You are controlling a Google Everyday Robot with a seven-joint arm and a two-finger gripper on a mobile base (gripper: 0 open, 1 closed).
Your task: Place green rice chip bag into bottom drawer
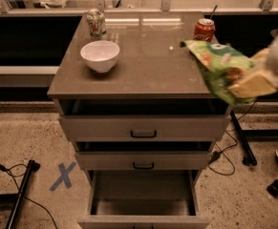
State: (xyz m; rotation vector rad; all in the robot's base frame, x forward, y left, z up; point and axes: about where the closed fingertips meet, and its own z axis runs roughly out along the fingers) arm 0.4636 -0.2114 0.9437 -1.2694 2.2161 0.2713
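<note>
The green rice chip bag (217, 63), judged light, crinkly, slippery and easily crushed, is held clamped by its right end in the hand (275, 68), trailing to the hand's left over the worktop (148, 66) edge, the open bottom drawer (143, 197) lying well below-left.

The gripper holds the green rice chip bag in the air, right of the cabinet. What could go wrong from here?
1. The gripper, at the view's right edge, holds the green rice chip bag by one end beyond the cabinet top's edge; it might slip to the floor.
2. The bag's free end is near the orange can; a swing could knock it.
3. The bottom drawer is open, but upper drawers overhang its rear; the bag may catch.
</note>
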